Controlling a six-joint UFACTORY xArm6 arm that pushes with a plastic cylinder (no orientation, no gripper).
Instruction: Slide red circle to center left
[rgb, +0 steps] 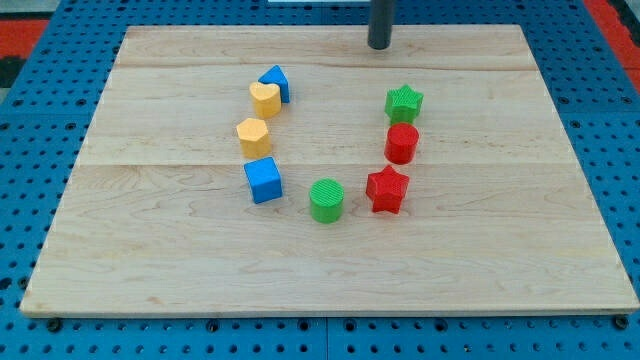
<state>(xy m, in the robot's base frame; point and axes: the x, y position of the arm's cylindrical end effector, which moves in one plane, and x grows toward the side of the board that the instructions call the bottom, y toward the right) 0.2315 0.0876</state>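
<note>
- My tip is the blunt lower end of a smooth dark rod at the view's top, right of middle; this end effector is a plain rod with nothing to open or close, and it holds nothing.
- The tip stands well apart from every block, nearest the green star below it.
- The red circle, a short ribbed cylinder, sits right of centre, just below the green star and just above the red star.
- A green cylinder stands near the red star's left.
- On the left, a blue cube, a yellow hexagon, a yellow heart and a blue block of unclear shape climb in a curve.
- The surface is pale wooden planks with visible grain, resting on blue pegboard.
</note>
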